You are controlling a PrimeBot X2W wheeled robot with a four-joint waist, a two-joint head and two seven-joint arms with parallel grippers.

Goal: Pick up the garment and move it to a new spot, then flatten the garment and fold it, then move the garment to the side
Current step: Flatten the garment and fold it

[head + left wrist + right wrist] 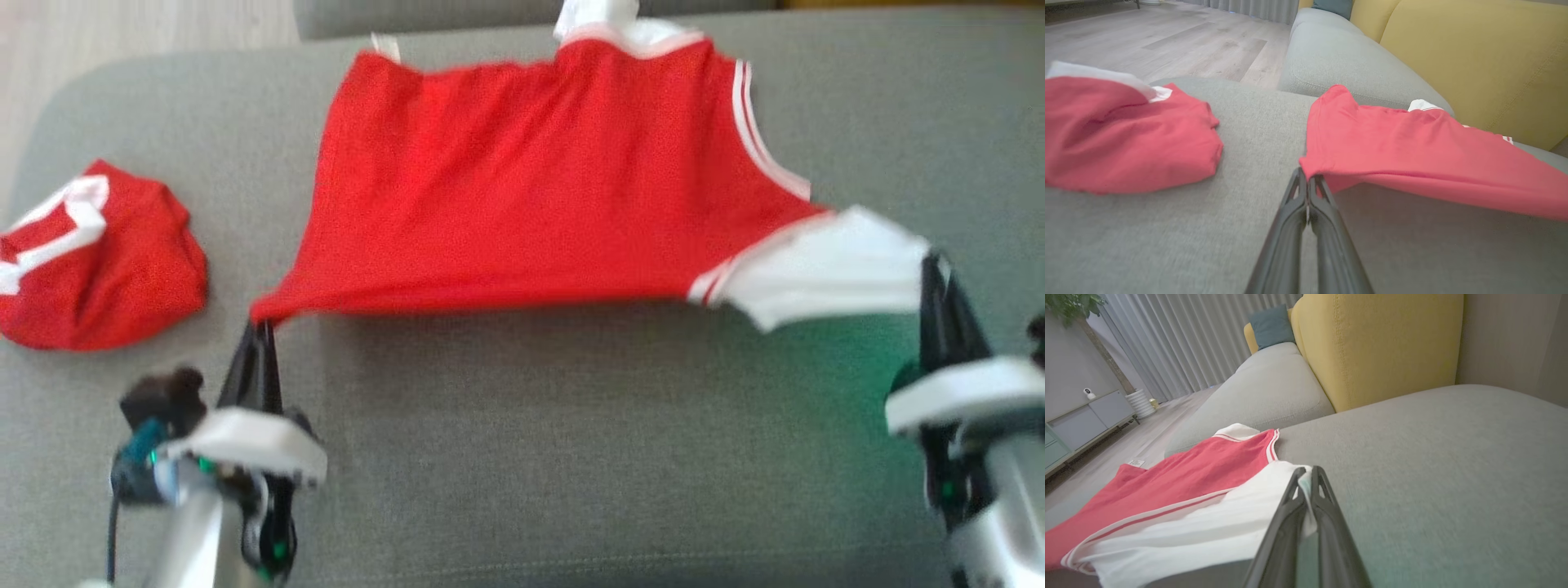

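Garment (531, 180), head view: red, white-sleeved, on grey sofa cushion (571, 457), near edge lifted between left gripper (263, 328) and right gripper (932, 263); crumpled red bundle (98, 261) apart at left. Left wrist view: fingers pinch red hem corner. Right wrist view: fingers pinch white sleeve.

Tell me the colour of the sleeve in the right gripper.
White sleeve, red-striped edge; right wrist view shows it best.

We find the left gripper (1307, 178) pinched closed on a red corner of the shirt (1412, 151), its near edge raised off the grey sofa seat (1167, 245). A second red bundle (1126, 139) lies apart, leftward.
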